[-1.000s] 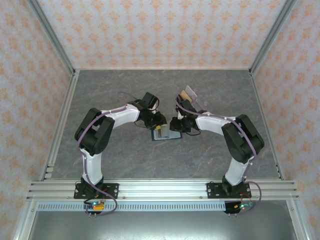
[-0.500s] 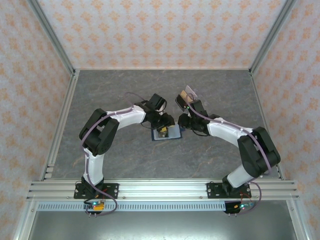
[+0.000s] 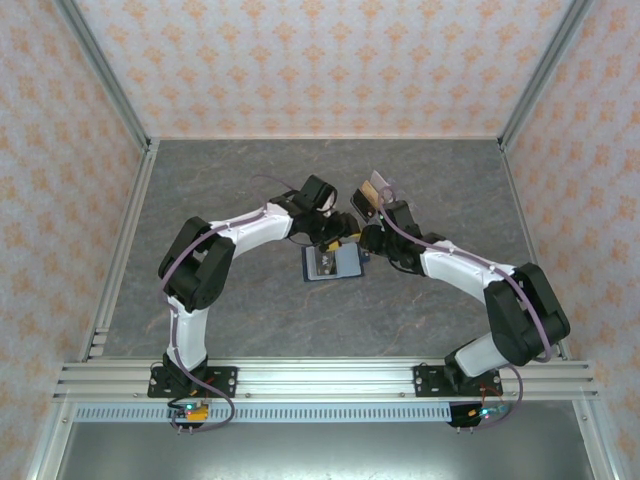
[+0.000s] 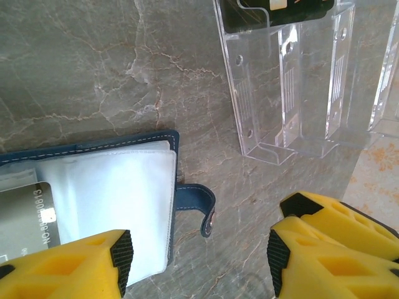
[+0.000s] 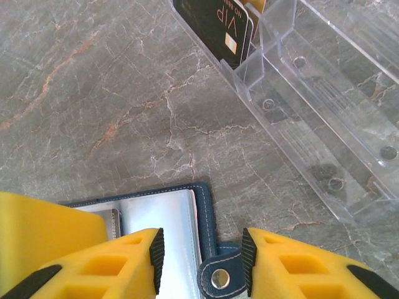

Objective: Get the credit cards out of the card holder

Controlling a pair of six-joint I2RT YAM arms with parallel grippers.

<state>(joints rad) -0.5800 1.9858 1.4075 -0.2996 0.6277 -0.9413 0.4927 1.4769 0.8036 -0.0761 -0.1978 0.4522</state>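
The card holder point(image 3: 335, 263) lies open and flat on the grey marble-patterned table point(image 3: 250, 190), between the two wrists. Seen from the left wrist, its navy stitched cover frames clear plastic sleeves point(image 4: 118, 193), and a grey card point(image 4: 25, 218) with embossed digits sits in one of them. That card is cut off by the frame edge and partly covered by a yellow finger, so I cannot tell whether more cards lie under it. The tab clasp point(image 4: 201, 208) sticks out from the cover's edge onto the table. Just beyond the wallet stands a clear acrylic stand point(image 5: 312, 106) divided into several compartments. One end compartment holds a dark VIP card point(image 5: 215, 25) standing on edge, its top cut off by the frame. A brown-orange sliver point(image 5: 256, 5) shows behind it, too little to name with certainty. The marble shows through the walls of the neighbouring compartments. The left gripper point(image 4: 199, 252) hangs over the table beside the tab, its jaws spread wide and grasping nothing. The right gripper point(image 5: 201, 258) hovers over the wallet's clasp edge, its jaws apart. The snap and a strip of sleeve show in the gap below, and neither pad seems to touch them. From above, the arms hide much of the wallet's far edge.
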